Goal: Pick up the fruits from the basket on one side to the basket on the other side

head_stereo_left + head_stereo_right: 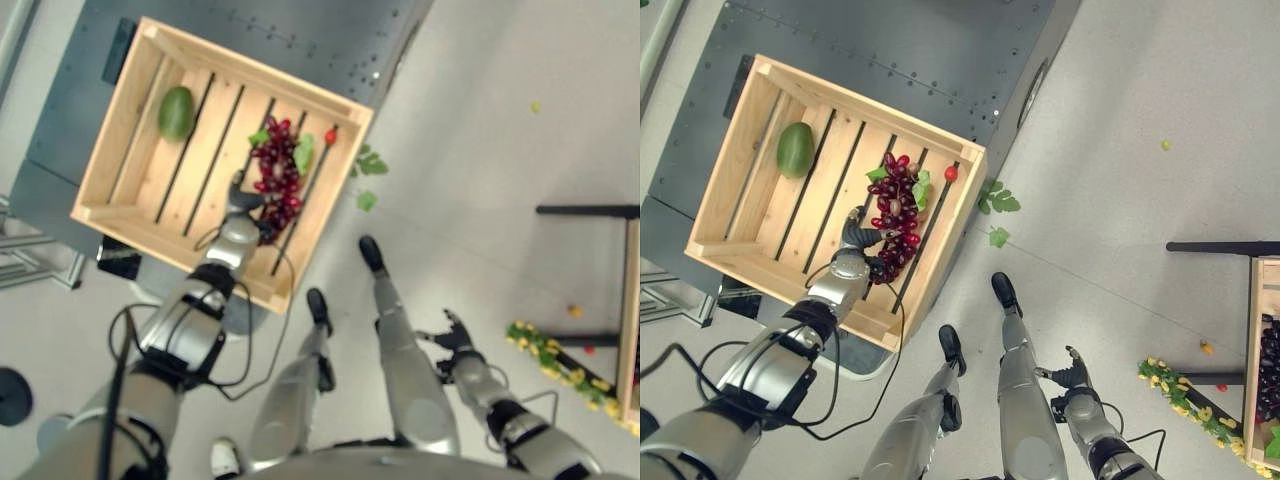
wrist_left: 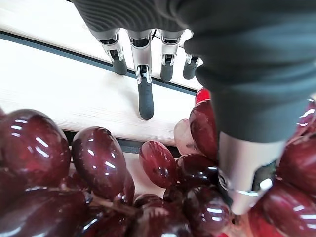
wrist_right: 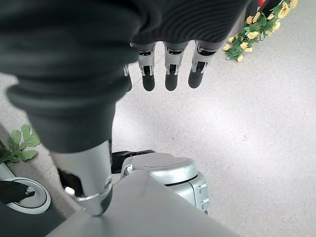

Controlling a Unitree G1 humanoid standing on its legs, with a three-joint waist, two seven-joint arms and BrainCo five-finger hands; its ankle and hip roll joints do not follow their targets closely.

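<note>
Where the head camera looks down, I see the wooden crate [image 1: 110, 150] on the left atop a grey metal stand [image 1: 330, 40], holding a green fruit [image 1: 176, 112] at its far-left slat, a bunch of red grapes [image 1: 280, 175] with green leaves toward its right side, and a small red fruit [image 1: 330, 135] by the right wall. My left hand [image 1: 240, 205] sits in the crate at the near end of the grapes, touching them. The right hand [image 1: 455, 340] hangs low on the right over the bare floor, fingers relaxed and spread, holding nothing. Loose green leaves [image 1: 368, 180] lie on the floor just right of the crate, and a spray of yellow flowers [image 1: 550, 360] lies near a second crate [image 1: 1252, 330] at the right edge.

In the left wrist view, the fingers [image 2: 144, 89] reach out straight over the slats — thumb down among the grapes [image 2: 98, 163], nothing gripped.

In the right wrist view, the fingers [image 3: 170, 74] hang straight above the floor — empty.
</note>
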